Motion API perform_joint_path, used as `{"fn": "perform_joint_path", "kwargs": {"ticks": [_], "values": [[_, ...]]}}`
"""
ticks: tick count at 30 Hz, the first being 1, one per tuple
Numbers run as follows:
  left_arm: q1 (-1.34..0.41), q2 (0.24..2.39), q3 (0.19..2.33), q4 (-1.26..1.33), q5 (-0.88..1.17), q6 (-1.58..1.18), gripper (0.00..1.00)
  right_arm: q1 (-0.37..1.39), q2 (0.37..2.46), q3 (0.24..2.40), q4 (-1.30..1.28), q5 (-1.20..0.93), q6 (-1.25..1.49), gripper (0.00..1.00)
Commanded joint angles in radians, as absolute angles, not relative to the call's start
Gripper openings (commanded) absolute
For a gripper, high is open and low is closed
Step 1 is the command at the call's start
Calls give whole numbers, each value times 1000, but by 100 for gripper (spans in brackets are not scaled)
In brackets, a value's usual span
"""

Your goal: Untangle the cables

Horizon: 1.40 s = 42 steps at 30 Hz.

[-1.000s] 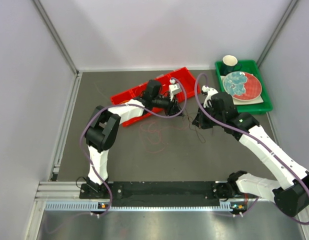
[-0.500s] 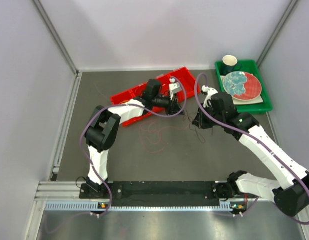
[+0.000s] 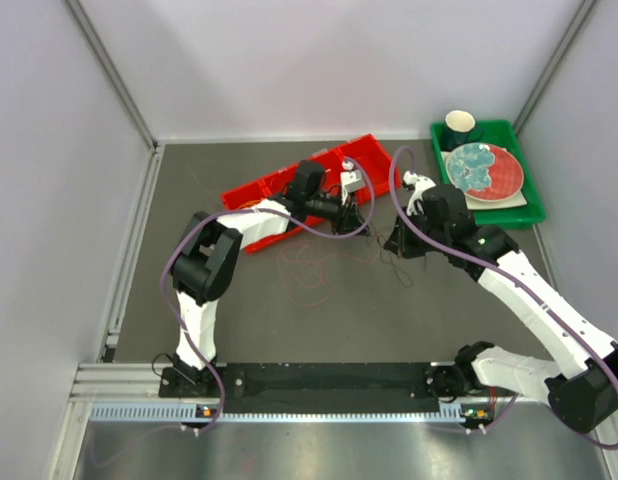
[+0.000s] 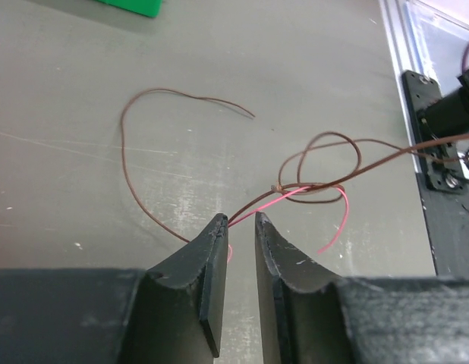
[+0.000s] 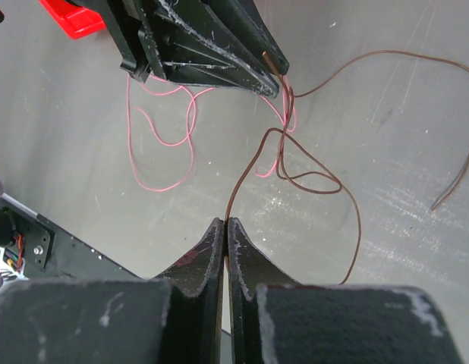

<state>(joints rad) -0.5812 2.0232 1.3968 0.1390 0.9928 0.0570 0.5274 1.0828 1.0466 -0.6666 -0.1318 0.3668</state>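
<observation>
Your right gripper (image 5: 226, 226) is clamping the brown cable (image 5: 242, 178); your left wrist view is showing the left gripper (image 4: 238, 221) standing slightly parted around the pink cable (image 4: 265, 205).

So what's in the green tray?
A dark cup and a red plate holding something pale blue, resting on a pale slab. The tray floor beneath them is covered.

The left gripper (image 3: 362, 221) now sits a touch nearer the table's (image 3: 239, 330) near edge than a second ago, and its wrist camera (image 3: 353, 181) is slightly lower. The pinkish cable (image 3: 307, 268) trailing from it lies differently, its loops shifted a little mid-table.
</observation>
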Motion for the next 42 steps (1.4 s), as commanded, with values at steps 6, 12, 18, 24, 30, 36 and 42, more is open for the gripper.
{"fn": "perform_joint_path", "kwargs": {"ticks": [6, 12, 18, 24, 30, 36, 42], "values": [[-552, 2057, 1485, 36, 1158, 193, 27, 440, 1101, 1046, -626, -388, 321, 0], [-542, 2092, 1586, -179, 1216, 355, 27, 393, 1123, 1081, -640, -454, 288, 0], [-535, 2103, 1598, -209, 1239, 374, 26, 385, 1150, 1108, -655, -466, 273, 0], [-538, 2098, 1582, -184, 1230, 365, 27, 384, 1158, 1114, -646, -492, 282, 0], [-549, 2109, 1575, -179, 1203, 362, 29, 385, 1158, 1115, -635, -515, 298, 0], [-549, 2118, 1577, -170, 1204, 351, 26, 379, 1157, 1115, -634, -522, 304, 0], [-549, 2121, 1574, -175, 1201, 356, 29, 362, 1149, 1118, -632, -540, 307, 0]]}}
